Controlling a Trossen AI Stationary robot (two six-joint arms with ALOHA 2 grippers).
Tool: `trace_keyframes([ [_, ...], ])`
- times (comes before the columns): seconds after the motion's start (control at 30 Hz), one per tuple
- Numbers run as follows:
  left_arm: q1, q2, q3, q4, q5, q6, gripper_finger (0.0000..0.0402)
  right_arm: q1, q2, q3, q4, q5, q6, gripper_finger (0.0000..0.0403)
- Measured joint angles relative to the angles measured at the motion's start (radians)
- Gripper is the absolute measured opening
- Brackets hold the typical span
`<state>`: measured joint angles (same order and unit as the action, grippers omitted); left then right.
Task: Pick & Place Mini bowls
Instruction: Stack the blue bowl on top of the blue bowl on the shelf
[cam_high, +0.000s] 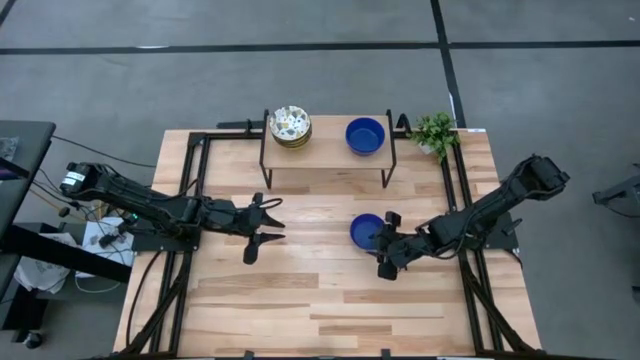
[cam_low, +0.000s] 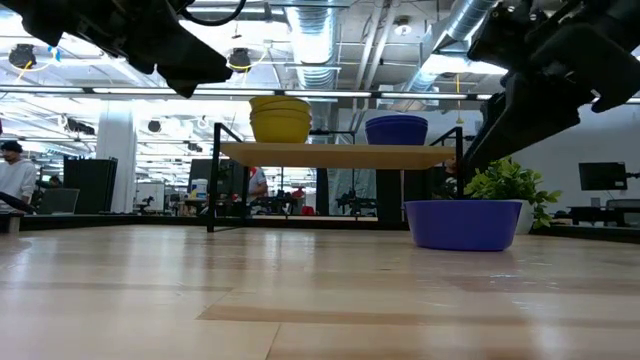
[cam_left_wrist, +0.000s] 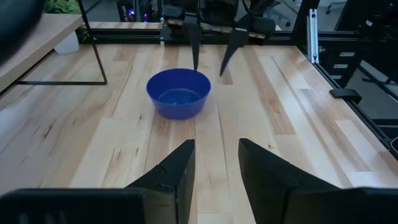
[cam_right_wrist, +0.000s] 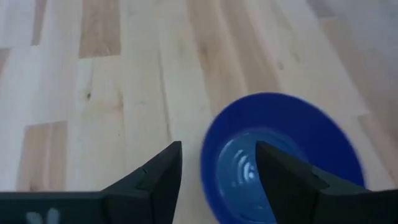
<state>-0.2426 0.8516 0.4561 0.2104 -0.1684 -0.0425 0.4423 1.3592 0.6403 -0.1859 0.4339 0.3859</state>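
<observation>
Hovering my right gripper (cam_high: 387, 245), jaws apart, over the blue bowl (cam_high: 366, 231) mid-table; glossy, rigid, likely slippery, so I'd pinch its rim.

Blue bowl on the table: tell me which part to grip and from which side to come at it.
Grip the rim of the blue bowl, one finger inside and one outside the thin wall. It sits upright and open-topped on the table, so come down from above. The right end effector is open right beside it, best placed for the side of the rim nearest it. The left end effector waits farther off.
</observation>
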Motion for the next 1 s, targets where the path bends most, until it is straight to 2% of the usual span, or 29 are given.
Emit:
trace_keyframes([
  [0.23, 0.0, 0.0, 0.0, 0.0, 0.021, 0.0, 0.0121, -0.008, 0.116, 0.002, 0.018, -0.022, 0.0, 0.0203],
  [0.33, 0.0, 0.0, 0.0, 0.0, 0.021, 0.0, 0.0121, -0.019, 0.165, 0.018, 0.015, -0.063, -0.001, 0.0202],
  [0.47, 0.0, 0.0, -0.007, 0.003, 0.021, 0.0, 0.0121, -0.03, 0.214, 0.049, 0.008, -0.117, -0.002, 0.0196],
  [0.6, 0.0, 0.0, -0.021, 0.01, 0.021, -0.003, 0.0121, -0.041, 0.247, 0.078, -0.021, -0.124, -0.002, 0.0181],
  [0.8, 0.0, 0.0, -0.027, 0.019, 0.021, -0.015, 0.0121, -0.054, 0.266, 0.096, -0.045, -0.141, -0.037, 0.0142],
  [1.0, 0.0, 0.0, -0.027, 0.02, 0.021, -0.015, 0.0121, -0.055, 0.263, 0.096, -0.046, -0.149, -0.057, 0.0061],
])
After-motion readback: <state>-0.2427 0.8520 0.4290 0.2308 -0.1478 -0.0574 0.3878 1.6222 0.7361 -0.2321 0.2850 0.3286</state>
